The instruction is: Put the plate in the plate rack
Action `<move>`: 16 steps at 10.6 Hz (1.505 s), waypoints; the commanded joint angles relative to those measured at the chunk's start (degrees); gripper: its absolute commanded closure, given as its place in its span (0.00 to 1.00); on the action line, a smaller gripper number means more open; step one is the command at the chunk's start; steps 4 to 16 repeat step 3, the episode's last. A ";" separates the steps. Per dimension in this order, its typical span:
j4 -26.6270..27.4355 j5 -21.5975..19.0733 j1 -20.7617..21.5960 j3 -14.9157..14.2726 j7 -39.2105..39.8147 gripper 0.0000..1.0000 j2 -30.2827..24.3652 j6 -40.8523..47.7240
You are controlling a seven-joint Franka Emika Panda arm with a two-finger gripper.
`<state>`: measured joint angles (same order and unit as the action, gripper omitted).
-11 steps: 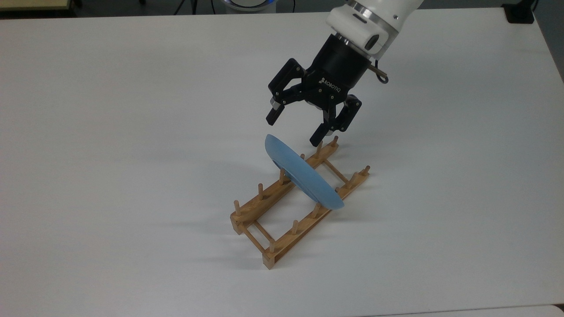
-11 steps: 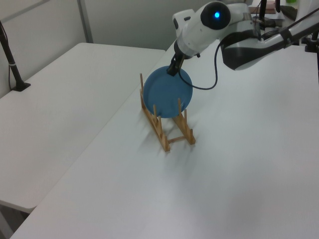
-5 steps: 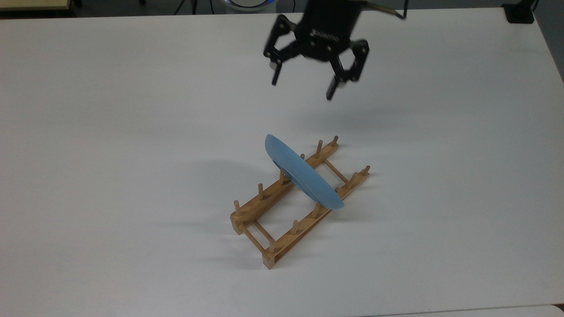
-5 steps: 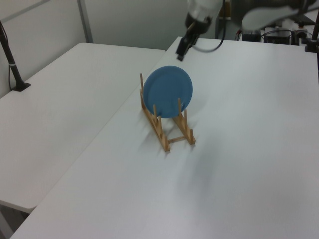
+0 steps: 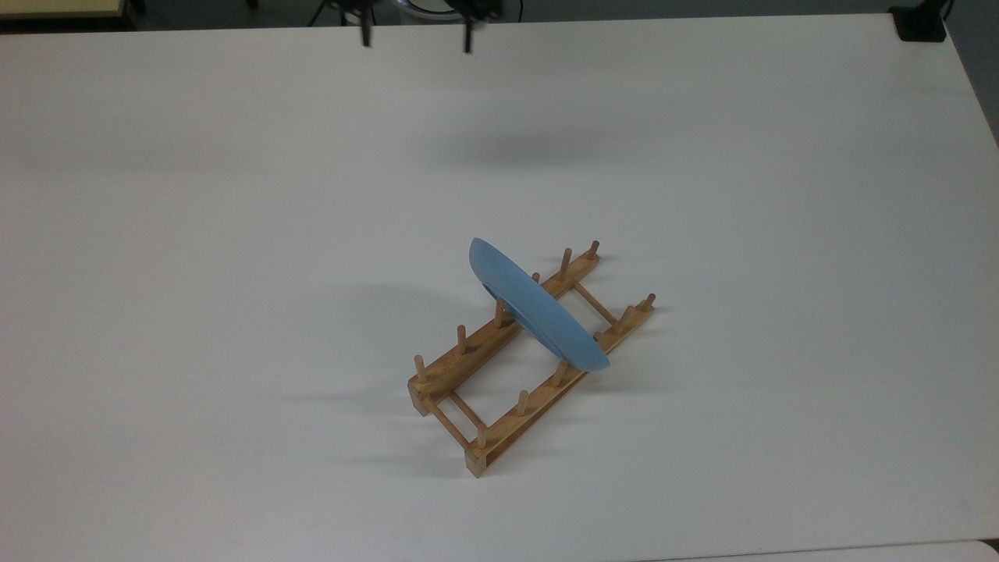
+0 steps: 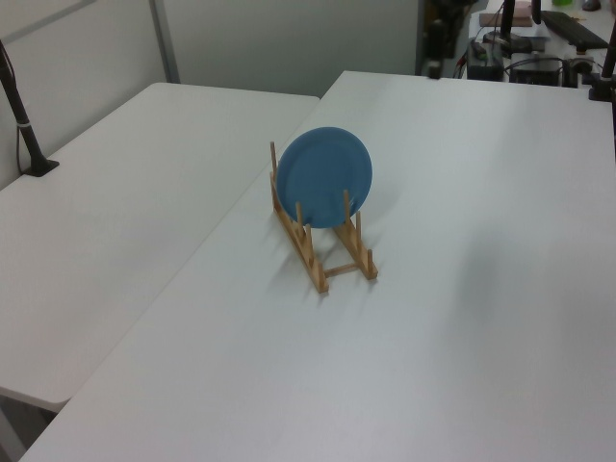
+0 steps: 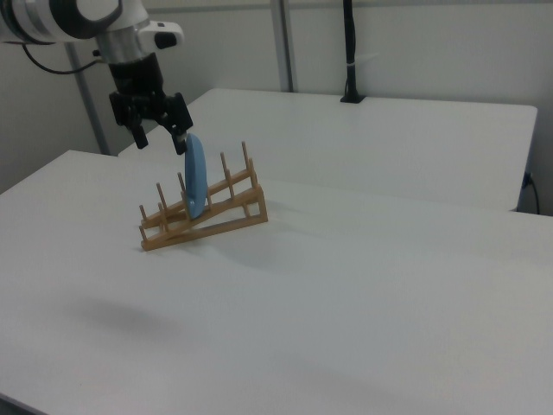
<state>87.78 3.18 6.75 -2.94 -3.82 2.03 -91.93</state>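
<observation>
Top view — plate rack: light-brown wood, two long rails with upright pegs, thin crossbars between them; lies diagonally on the white table, taken as the landmark.
Top view — plate: light blue, round, standing on edge and leaning; seated across both rails between pegs, toward the rack's upper-right end in the top view.
Top view — gripper: two dark fingertips at the top edge of the frame, well apart from the rack, above and to the top view's left of it; fingers spread wide, nothing between them.
Top view — shadow: soft grey patch on the table between gripper and rack.

Left view — plate rack: seen nearly end-on, on the near table's edge zone beside a seam with a second table.
Left view — plate: face turned to the camera, upright in the rack's far half, pegs in front of its lower rim.

Right view — plate rack: side-on, pegs rising in a row.
Right view — plate: edge-on, slightly tilted, held between pegs near the rack's middle.
Right view — gripper: black, on a white arm; hangs above the rack at the right view's left, one finger near the plate's top rim in the picture; fingers parted, holding nothing.
</observation>
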 commanded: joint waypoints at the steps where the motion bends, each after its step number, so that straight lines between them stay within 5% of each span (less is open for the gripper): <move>1: 3.36 -1.07 -2.71 0.30 2.24 0.00 -1.94 1.67; 16: 3.28 -0.98 -3.23 0.21 2.24 0.00 -1.50 1.75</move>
